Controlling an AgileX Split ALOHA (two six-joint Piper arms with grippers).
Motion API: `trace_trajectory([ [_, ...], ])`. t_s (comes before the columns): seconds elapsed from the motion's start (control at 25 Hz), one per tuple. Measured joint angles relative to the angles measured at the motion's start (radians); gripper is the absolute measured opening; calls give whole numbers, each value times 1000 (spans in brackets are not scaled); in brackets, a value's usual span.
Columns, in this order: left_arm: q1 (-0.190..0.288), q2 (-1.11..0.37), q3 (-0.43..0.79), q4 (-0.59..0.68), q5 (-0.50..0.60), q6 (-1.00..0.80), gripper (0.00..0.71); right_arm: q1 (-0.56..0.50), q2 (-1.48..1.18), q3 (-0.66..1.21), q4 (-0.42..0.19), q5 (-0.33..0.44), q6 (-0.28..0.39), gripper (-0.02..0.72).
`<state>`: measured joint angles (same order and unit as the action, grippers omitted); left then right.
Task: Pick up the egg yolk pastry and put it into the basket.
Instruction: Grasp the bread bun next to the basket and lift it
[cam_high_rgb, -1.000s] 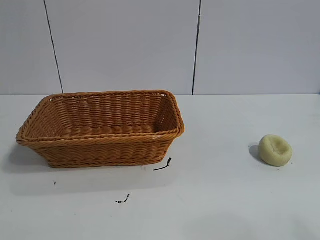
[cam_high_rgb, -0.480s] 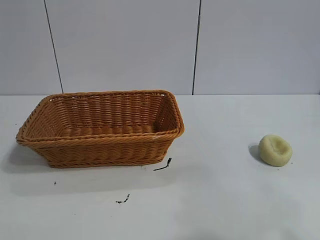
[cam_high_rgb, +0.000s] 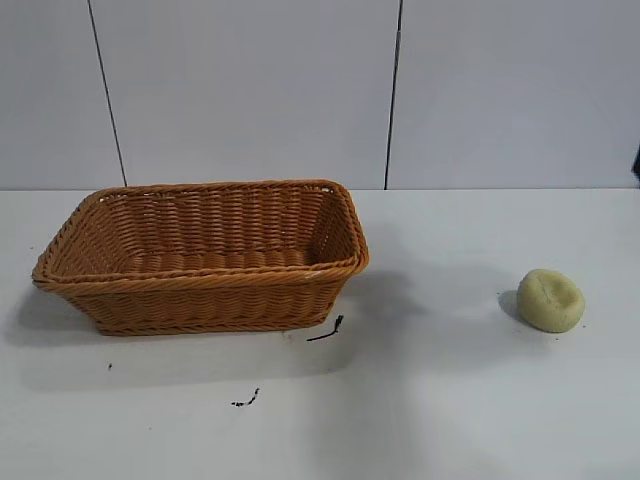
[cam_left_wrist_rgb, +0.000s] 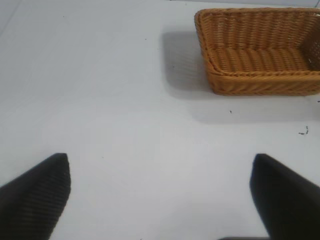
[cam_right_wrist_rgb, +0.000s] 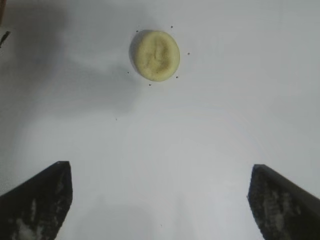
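Observation:
The egg yolk pastry (cam_high_rgb: 550, 299), a small pale yellow bun with a dimpled top, lies on the white table at the right. It also shows in the right wrist view (cam_right_wrist_rgb: 156, 55). The basket (cam_high_rgb: 60, 271), orange-brown wicker and empty, stands at the left and shows in the left wrist view (cam_left_wrist_rgb: 215, 80). My right gripper (cam_right_wrist_rgb: 160, 200) is open and empty above the table, short of the pastry and apart from it. My left gripper (cam_left_wrist_rgb: 160, 200) is open and empty over bare table, well away from the basket. Only a dark sliver of the right arm (cam_high_rgb: 637, 160) shows in the exterior view.
Small black scraps lie on the table in front of the basket (cam_high_rgb: 327, 331) (cam_high_rgb: 246, 399). A grey panelled wall stands behind the table. A shadow falls on the table between basket and pastry.
A dark part of the right arm has come in at the exterior view's right edge, and a shadow has spread over the table between basket and pastry. Pastry and basket have not moved.

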<state>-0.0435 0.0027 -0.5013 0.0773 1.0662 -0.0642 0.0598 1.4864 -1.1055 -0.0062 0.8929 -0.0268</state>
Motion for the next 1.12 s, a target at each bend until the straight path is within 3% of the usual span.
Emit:
trace_trajectory([
  [0.4, 0, 0, 0, 0, 0, 0, 696, 0, 466, -271, 18, -9, -5, 662],
  [0.84, 0, 0, 0, 0, 0, 0, 696, 0, 659, -300, 43, -85, -5, 644],
  [0.96, 0, 0, 0, 0, 0, 0, 696, 0, 664, -300, 45, -88, -5, 515],
  [1.12, 0, 0, 0, 0, 0, 0, 696, 0, 664, -302, 45, -87, -5, 187],
])
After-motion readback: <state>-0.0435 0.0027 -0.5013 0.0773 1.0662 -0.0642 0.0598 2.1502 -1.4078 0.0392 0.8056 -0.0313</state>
